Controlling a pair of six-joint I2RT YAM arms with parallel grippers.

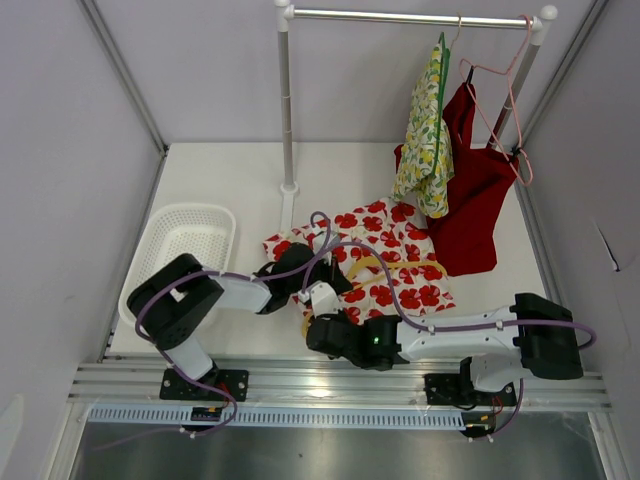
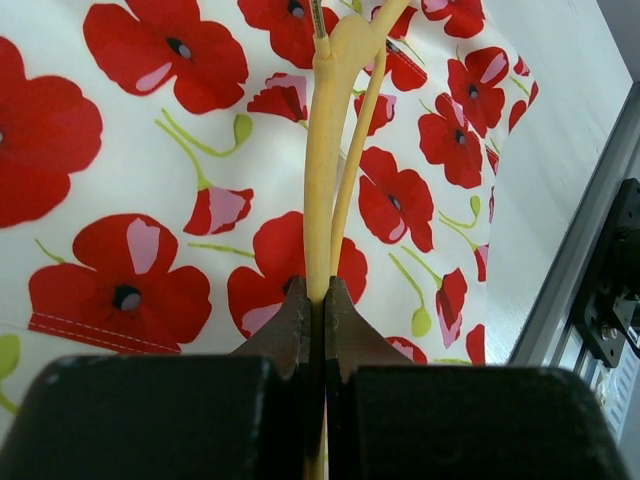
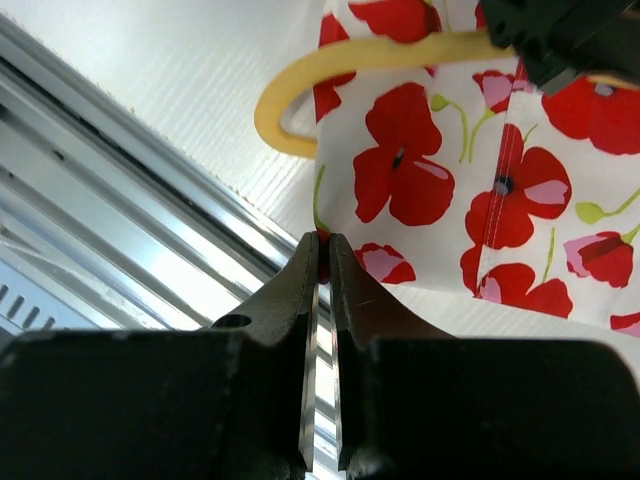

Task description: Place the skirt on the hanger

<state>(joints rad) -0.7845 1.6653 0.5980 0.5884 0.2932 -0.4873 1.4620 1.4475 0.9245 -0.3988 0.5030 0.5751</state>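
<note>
The skirt point(image 1: 385, 255) lies on the counter point(image 1: 230, 170). The left pincer point(image 2: 313, 292) pinches the yellow hanger point(image 2: 325, 150); the right pincer point(image 3: 322, 248), closed on the hem, should ease fabric over the hanger's arm gently.

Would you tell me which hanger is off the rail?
The yellow hanger, lying on the skirt; two pink hangers hang from the rail.

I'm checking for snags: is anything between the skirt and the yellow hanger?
Nothing visible. The hanger lies right against the skirt, pinched by the left claw; the right claw grips the skirt's edge.
</note>
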